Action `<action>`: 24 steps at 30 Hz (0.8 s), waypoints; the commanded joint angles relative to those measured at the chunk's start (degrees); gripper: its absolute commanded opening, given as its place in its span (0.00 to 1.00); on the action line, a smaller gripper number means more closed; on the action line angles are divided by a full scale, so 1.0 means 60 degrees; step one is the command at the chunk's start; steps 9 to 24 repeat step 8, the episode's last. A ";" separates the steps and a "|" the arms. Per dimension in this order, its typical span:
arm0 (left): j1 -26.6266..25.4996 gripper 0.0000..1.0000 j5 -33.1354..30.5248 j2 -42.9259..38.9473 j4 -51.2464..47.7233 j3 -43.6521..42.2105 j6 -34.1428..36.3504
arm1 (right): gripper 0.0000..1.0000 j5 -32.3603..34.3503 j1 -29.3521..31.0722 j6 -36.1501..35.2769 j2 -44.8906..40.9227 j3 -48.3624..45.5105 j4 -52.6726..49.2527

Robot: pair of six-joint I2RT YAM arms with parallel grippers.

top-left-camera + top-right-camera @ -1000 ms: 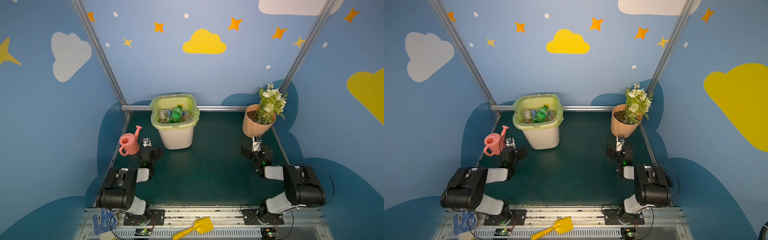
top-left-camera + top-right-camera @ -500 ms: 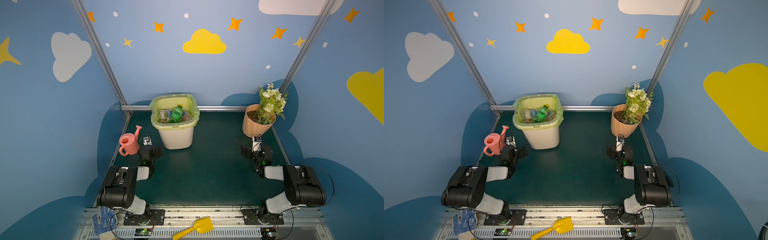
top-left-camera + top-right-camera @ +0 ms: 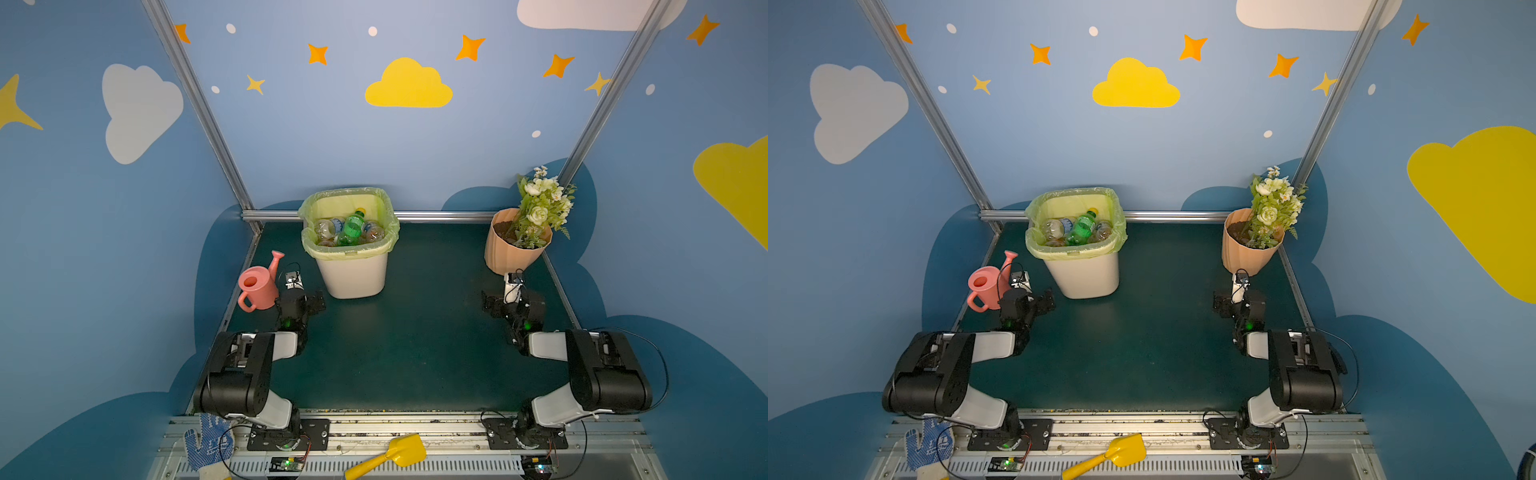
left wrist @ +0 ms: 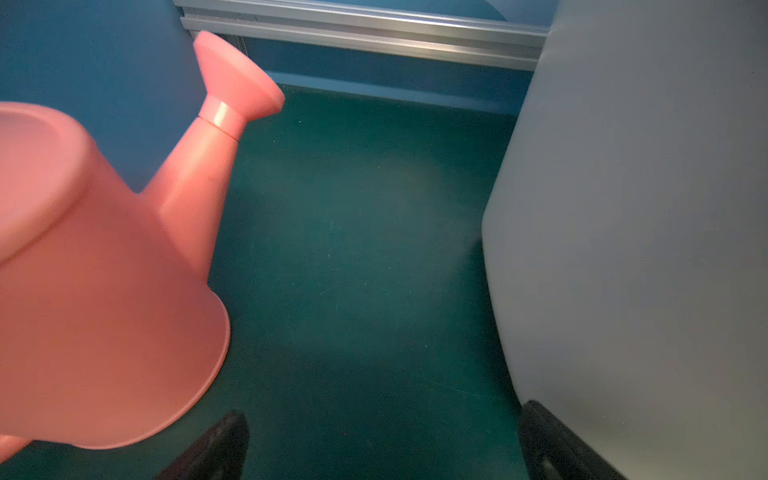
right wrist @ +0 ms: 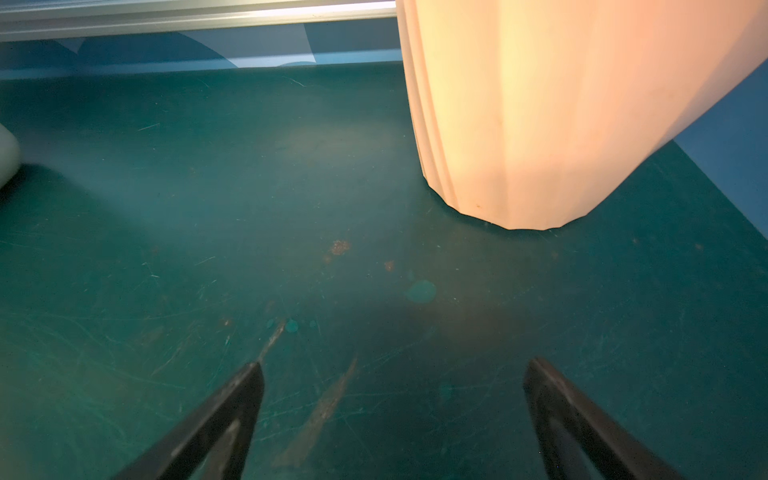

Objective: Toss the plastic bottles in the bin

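Observation:
The white bin [image 3: 353, 276] [image 3: 1086, 276], lined with a yellow-green bag, stands at the back of the green mat. Inside it lie several plastic bottles: a green one [image 3: 352, 228] [image 3: 1082, 228] on top of clear ones [image 3: 326, 227]. No bottle shows on the mat. My left gripper [image 3: 300, 291] [image 4: 384, 415] rests low between the watering can and the bin's wall [image 4: 644, 208], open with only mat between its fingers. My right gripper [image 3: 513, 291] [image 5: 395, 365] sits low just in front of the flowerpot, also open and empty.
A pink watering can [image 3: 257, 286] [image 4: 104, 270] stands close to the left gripper. A ribbed peach flowerpot [image 3: 513, 249] [image 5: 561, 104] with flowers stands at the back right. An aluminium rail [image 3: 440, 216] bounds the mat's far edge. A yellow shovel [image 3: 390, 455] and blue glove [image 3: 205, 440] lie on the front rail.

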 commanded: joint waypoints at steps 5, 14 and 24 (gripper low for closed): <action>0.0132 1.00 0.0178 0.0049 -0.0168 0.0190 -0.0078 | 0.97 0.0054 0.0056 -0.0087 -0.0164 0.0169 -0.0131; 0.0180 1.00 0.0267 0.0055 -0.0202 0.0206 -0.0105 | 0.97 0.0056 0.0064 -0.0091 -0.0170 0.0157 -0.0091; 0.0180 1.00 0.0267 0.0055 -0.0202 0.0206 -0.0105 | 0.97 0.0056 0.0064 -0.0091 -0.0170 0.0157 -0.0091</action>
